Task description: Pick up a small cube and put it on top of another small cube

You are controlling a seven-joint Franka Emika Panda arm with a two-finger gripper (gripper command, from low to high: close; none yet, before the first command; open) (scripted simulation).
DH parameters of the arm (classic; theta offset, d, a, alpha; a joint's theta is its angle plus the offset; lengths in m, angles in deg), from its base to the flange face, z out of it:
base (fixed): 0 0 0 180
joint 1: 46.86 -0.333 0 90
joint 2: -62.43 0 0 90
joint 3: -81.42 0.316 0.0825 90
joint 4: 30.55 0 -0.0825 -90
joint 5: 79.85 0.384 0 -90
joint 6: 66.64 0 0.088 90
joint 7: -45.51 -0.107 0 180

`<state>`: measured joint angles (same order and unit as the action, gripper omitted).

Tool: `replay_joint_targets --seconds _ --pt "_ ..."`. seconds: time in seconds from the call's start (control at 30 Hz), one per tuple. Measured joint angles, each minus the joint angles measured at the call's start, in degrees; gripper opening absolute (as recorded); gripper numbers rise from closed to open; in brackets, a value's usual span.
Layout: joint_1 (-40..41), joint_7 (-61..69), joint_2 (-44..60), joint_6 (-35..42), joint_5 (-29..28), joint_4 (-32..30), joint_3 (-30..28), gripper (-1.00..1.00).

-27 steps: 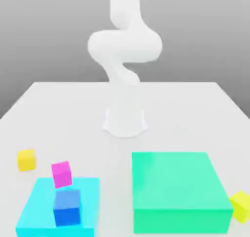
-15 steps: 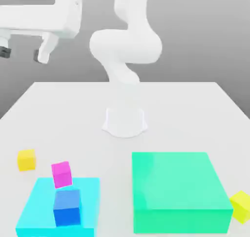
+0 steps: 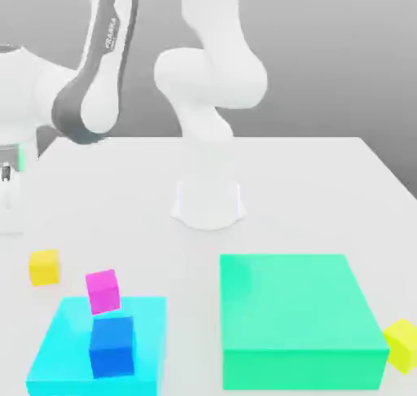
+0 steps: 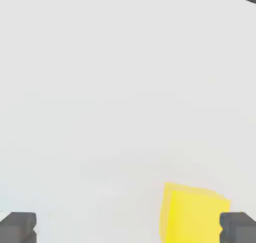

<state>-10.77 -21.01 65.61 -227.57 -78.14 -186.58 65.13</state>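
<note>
- The Franka Panda arm (image 3: 213, 77) has its base beyond the cyan slab (image 3: 149, 333), toward the exterior view's right.
- The big green block (image 3: 293, 305) stands to the exterior view's right of the cyan slab, well apart from it.
- The two-finger gripper (image 4: 127, 228) is spread, with nothing between its pads. In the exterior view its hand is high, beyond the cyan slab and more to the exterior view's left.
- The blue cube (image 3: 112, 349) is on the cyan slab. The magenta cube (image 3: 103, 292) is at the slab's far edge; whether it touches, I cannot tell. Which cube should be the support, the task does not say.
- The golden-yellow cube (image 3: 45, 268) is on the table, beyond the cyan slab and to the exterior view's left. I judge it is the one in the hand view: lower than the gripper, away from its middle line, toward one finger. It has no long axis, and its faces look a little turned. So the gripper should first shift sideways toward this cube, then go down; otherwise one finger could land on it.
</note>
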Motion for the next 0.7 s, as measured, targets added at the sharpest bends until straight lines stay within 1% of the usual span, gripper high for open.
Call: replay_joint_targets --seconds 0.07,0.13,0.23,0.27,0.5,0.57,0.7 --pt "1.56 2.55 3.82 -2.58 4.54 -0.3 1.69 0.0" --pt "3.75 5.18 7.91 -5.64 8.39 0.3 4.58 0.0" --pt "7.9 7.95 14.06 -10.52 11.97 1.52 9.5 0.0" --pt "8.76 8.38 15.33 -11.55 12.47 1.78 10.46 -1.0" --pt "8.91 8.14 15.25 -11.53 12.22 1.75 10.59 -1.0" --pt "7.38 6.65 12.13 -9.05 10.38 1.09 8.63 -1.0" --pt "5.39 1.61 4.08 -2.83 3.57 -0.61 5.07 -1.0"
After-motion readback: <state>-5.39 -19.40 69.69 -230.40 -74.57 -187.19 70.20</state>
